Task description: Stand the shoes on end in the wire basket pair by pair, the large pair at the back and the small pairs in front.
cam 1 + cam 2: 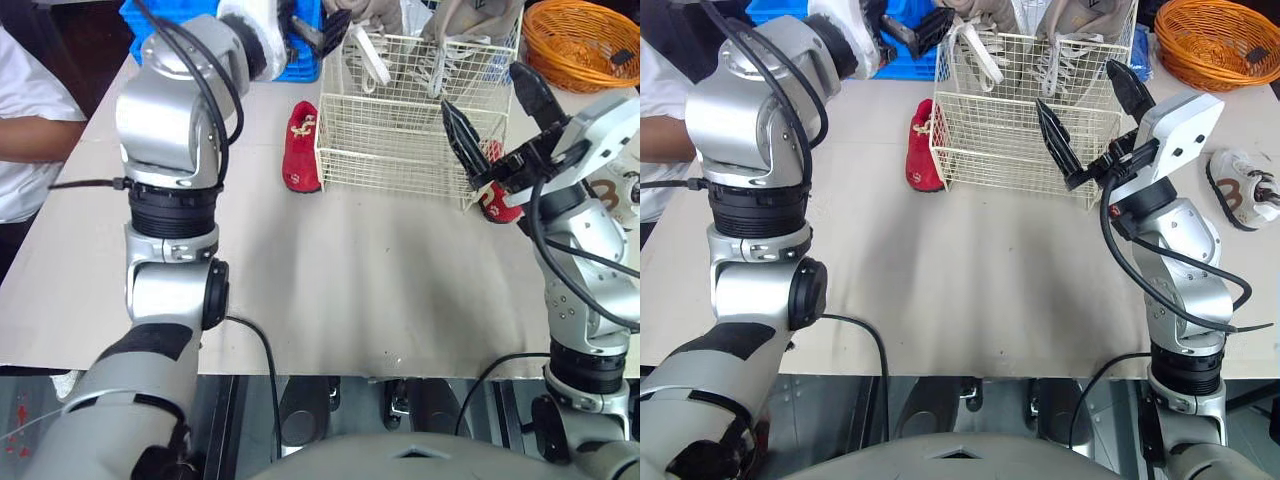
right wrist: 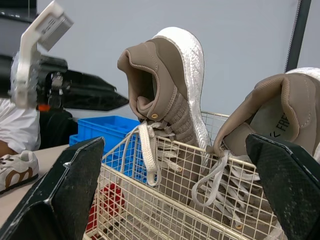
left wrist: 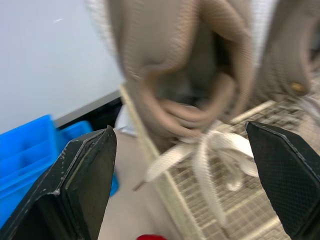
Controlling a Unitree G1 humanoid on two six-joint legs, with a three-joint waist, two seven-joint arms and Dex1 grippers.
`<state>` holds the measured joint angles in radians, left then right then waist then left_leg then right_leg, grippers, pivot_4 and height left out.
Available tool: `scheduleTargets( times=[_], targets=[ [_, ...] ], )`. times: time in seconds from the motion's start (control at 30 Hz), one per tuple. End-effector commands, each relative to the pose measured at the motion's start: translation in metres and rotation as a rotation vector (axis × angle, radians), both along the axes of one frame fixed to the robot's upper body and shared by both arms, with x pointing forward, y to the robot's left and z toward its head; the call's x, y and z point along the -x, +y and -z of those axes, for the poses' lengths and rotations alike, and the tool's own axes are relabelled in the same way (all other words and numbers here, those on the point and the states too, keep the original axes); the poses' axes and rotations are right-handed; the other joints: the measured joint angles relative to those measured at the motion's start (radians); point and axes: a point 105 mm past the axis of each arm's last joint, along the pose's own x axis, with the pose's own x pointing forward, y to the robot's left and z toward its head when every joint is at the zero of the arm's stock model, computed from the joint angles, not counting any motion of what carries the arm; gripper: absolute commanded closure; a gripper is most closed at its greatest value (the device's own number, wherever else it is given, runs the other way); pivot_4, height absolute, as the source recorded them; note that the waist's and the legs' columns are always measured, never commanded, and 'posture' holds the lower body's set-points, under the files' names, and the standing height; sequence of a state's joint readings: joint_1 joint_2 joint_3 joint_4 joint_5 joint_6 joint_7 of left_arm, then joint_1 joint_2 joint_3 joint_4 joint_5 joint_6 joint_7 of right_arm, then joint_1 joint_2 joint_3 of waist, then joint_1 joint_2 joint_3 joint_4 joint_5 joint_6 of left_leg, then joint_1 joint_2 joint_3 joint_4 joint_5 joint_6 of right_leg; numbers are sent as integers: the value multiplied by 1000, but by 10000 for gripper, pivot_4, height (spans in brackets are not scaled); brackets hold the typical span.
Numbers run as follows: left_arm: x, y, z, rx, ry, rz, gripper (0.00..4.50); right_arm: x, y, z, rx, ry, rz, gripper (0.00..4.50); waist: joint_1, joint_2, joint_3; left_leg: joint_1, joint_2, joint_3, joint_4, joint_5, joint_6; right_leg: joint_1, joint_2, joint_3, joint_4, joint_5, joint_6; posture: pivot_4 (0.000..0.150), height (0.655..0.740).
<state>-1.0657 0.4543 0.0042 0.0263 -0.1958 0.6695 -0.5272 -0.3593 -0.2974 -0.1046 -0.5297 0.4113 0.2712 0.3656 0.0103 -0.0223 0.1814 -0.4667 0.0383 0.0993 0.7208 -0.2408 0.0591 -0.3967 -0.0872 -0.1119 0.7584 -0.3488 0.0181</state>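
Footwear of this kind looks light and pliable. The small red fabric shoe (image 1: 301,150) lies on the pale counter (image 1: 380,290) just beside the left wall of the cream wire basket (image 1: 390,150). Its soft upper would probably buckle under a squeeze, so I judge the firmer heel, pinched across its width, to be the better hold. Its mate, a second red shoe (image 1: 497,210), lies against the basket's right front corner, partly hidden by the right end effector (image 1: 497,118), which hangs just above it with its two black fingers wide apart and empty. A small white-and-brown sneaker (image 1: 1240,190) lies on the counter well to the right of the basket. It looks stiffer in the sole and likely easier to grip along its sides. The large pair of taupe knit sneakers with white pebbled soles (image 2: 170,95) stands on end at the back of the basket, heels up, with pale laces spilling loose over the wire. Those laces look liable to snag on a finger or on the mesh. The front part of the basket looks bare, so the small pairs have yet to go in. The left end effector (image 3: 180,130) hovers at the basket's back left corner, close to the nearer taupe sneaker, with its fingers spread wide and gripping nothing.
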Motion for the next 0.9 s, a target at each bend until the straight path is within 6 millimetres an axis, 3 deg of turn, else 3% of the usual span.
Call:
scheduleTargets(
  times=[0.03, 0.2, 0.33, 0.63, 0.9],
  targets=[
    [13, 5, -9, 27, -138, 99, 452, 6, 1, -11, -9, -59, -14, 0, 1, 0, 0, 0, 0, 0, 0, 0, 0, 0, 0, 0, 0, 0, 0, 1500, 6860],
    [5, 22, 5, 135, -183, 119, 452, 6, 1, -11, -9, -60, -15, 0, 1, 0, 0, 0, 0, 0, 0, 0, 0, 0, 0, 0, 0, 0, 0, 1500, 6860],
    [-7, 34, 16, 124, -233, 96, 452, 6, 1, -11, -8, -59, -15, 0, 3, 0, 0, 0, 0, 0, 0, 0, 0, 0, 0, 0, 0, 0, 0, 1500, 6860],
    [-37, 29, 11, 63, -279, 118, 452, 5, 3, -13, -8, -62, -21, 0, 2, 0, 0, 0, 0, 0, 0, 0, 0, 0, 0, -2, 0, 0, 0, 1500, 6860],
    [-46, 15, 0, 112, -290, 154, 452, 7, 1, -14, -12, -71, -3, 0, 1, 0, 0, -1, 0, 1, 0, 0, 0, 0, 0, -2, 0, 0, 0, 1500, 6860]
  ],
)
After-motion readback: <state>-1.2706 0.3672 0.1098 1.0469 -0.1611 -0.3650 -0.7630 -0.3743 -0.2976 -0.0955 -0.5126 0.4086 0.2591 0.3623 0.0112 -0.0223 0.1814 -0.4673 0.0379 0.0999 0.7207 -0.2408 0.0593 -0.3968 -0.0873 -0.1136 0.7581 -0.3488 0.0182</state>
